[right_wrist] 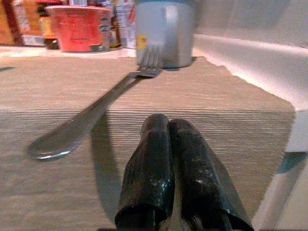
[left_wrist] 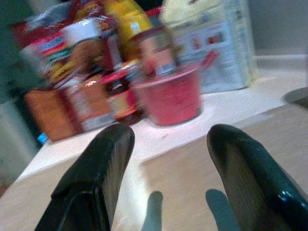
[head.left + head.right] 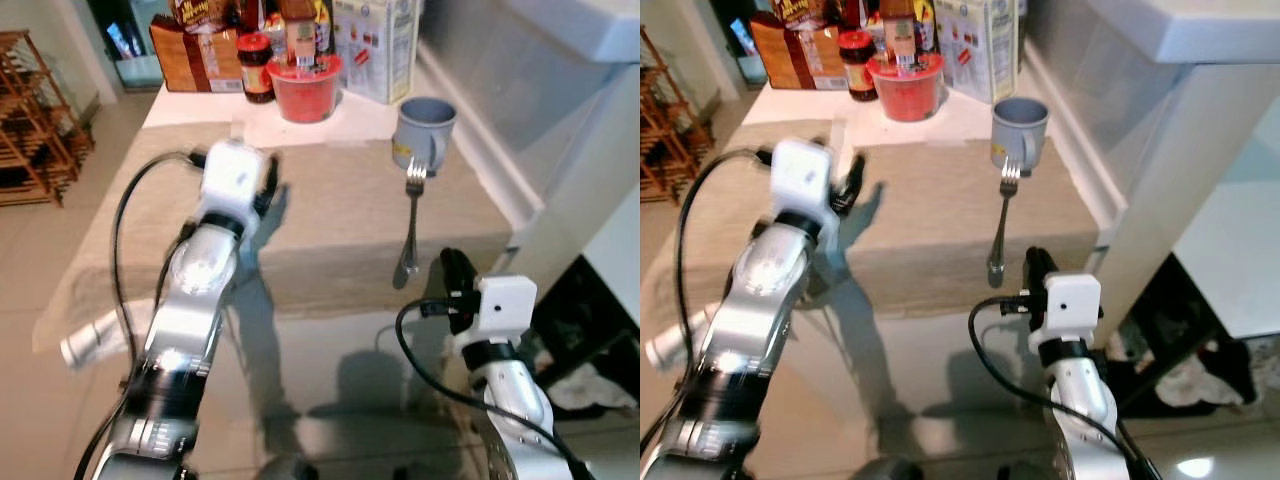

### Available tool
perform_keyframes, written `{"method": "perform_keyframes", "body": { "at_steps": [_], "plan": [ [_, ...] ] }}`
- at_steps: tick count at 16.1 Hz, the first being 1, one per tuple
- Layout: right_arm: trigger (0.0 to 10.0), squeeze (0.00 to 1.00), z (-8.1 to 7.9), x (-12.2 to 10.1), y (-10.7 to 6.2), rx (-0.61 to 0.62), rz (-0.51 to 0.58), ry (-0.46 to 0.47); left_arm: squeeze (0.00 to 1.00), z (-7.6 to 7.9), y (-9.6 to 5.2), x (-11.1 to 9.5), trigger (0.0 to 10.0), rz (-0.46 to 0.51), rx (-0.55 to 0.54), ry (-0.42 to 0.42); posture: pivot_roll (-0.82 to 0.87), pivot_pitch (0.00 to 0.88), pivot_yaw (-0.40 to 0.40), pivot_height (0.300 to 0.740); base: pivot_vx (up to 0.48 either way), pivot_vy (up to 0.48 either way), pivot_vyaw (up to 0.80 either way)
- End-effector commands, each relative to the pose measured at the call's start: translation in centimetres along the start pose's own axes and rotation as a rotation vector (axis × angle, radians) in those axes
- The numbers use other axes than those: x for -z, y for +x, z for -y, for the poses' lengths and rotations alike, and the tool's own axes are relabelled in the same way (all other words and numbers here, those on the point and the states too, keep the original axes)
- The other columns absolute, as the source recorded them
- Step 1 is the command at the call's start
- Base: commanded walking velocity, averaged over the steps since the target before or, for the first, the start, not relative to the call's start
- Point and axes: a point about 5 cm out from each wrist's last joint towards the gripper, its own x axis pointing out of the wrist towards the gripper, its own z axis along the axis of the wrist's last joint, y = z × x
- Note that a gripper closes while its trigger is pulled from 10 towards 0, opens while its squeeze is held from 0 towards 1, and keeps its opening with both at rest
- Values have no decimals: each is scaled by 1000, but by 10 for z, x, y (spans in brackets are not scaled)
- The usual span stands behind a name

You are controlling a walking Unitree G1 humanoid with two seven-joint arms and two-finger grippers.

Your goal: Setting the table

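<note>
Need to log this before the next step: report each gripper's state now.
Left gripper: open, empty, above the beige tablecloth.
Right gripper: shut, holding nothing, at the table's near edge beside the fork.

Silver arms, white boxy wrist housings, looped black cables, glossy black fingers (image 2: 240, 178), perhaps scuffed.

Left of the fork (image 3: 411, 222) you have bare placemat (image 3: 330, 215) to pass over. Beyond its tines the grey mug (image 3: 423, 131) blocks you, with the red tub (image 3: 303, 88) and jars crowded further left.
</note>
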Motion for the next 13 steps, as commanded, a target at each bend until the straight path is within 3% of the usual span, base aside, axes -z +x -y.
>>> {"method": "perform_keyframes", "body": {
  "at_steps": [1, 4, 7, 9, 13],
  "plan": [
    [10000, 0, 1, 2, -2, 11, -1, -12, 0, 13, 10, -2, 10000, -14, 78, -11, -37, 0, 76, 694, 0, 0, 0],
    [10000, 0, 2, 2, -6, 31, 0, -12, 0, 27, 31, -12, 10000, -4, 150, -36, -55, 0, 89, 694, 0, 0, 0],
    [10000, 0, 5, 1, -13, 55, -3, -20, 0, 40, 49, -18, 10000, -57, 231, -124, -88, 0, 109, 694, 0, 0, 0],
    [10000, 0, 6, 1, -15, 65, -6, -23, 0, 51, 54, -14, 10000, -159, 285, -196, -94, 0, 116, 694, 0, 0, 0],
    [10000, 0, 3, -1, -24, 75, -11, -26, 0, 72, 56, -18, 10000, -257, 380, -220, -100, 0, 133, 694, 0, 0, 0]
  ]
}}
